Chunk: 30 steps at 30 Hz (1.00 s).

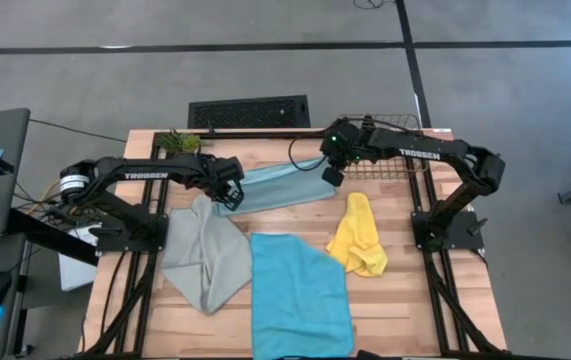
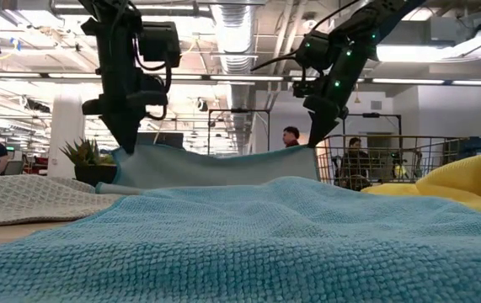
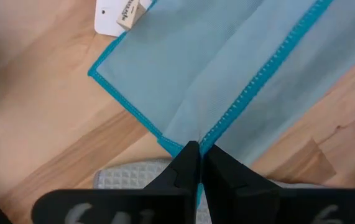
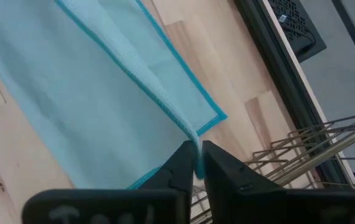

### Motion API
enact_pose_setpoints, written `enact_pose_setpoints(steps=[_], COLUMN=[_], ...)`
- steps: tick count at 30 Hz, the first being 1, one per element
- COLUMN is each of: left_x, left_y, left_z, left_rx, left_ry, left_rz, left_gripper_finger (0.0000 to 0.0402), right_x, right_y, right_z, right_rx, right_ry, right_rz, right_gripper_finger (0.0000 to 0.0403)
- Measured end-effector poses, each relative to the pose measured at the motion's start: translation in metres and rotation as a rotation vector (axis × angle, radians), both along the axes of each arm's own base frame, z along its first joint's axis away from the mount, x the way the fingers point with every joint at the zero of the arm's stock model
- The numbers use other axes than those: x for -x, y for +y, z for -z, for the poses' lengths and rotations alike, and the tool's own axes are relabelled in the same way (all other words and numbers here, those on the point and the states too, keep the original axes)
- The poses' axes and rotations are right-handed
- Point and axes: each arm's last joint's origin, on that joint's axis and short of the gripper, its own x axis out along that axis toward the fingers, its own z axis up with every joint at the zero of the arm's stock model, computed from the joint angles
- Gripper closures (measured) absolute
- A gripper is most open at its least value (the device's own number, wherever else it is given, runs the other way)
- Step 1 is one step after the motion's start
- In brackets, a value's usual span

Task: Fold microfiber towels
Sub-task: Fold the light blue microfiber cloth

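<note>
TROSSEN lettering on both arms [image 1: 145,176].

Around the cyan-blue towel [image 1: 300,300], the grey-green towel [image 1: 203,255] blocks its left, the yellow towel [image 1: 358,236] its right; bare wood table [image 1: 405,300] beyond stays passable.

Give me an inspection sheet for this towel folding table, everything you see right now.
Surface: wooden table, partly covered by cloths.
Job's things: pale blue towel stretched between both grippers; cyan towel flat at the front; grey-green towel rumpled; yellow towel bunched.
Clutter: wire basket and small plant at the back edge.
Grippers: left gripper and right gripper each pinch an end of the pale blue towel.
Cables: one trailing from the right arm.
Surroundings: people in the room behind.
</note>
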Motion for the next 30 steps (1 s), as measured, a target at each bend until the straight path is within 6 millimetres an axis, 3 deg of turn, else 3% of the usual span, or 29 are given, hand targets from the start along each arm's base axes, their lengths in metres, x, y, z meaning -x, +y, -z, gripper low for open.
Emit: enact_pose_setpoints(steps=[15,20,24,30], left_x=[0.004,0.007,0.007,-0.001], left_y=[0.009,0.012,0.008,-0.014], left_z=[-0.002,-0.006,-0.012,-0.011], left_rx=[-0.12,-0.039,-0.002,0.07], left_ry=[0.047,-0.007,-0.048,-0.06], left_rz=[-0.01,0.002,0.121,0.348], left_gripper_finger=[0.0274,0.027,0.0276,0.028], right_x=[-0.004,-0.01,-0.019,-0.023], right_y=[0.006,0.01,0.015,0.023], right_z=[-0.002,-0.013,-0.017,-0.016], right_rx=[0.026,-0.013,-0.017,-0.027], right_ry=[0.008,-0.049,-0.122,-0.124], right_rz=[-0.064,-0.18,-0.294,-0.33], right_gripper_finger=[0.0239,0.024,0.025,0.0265])
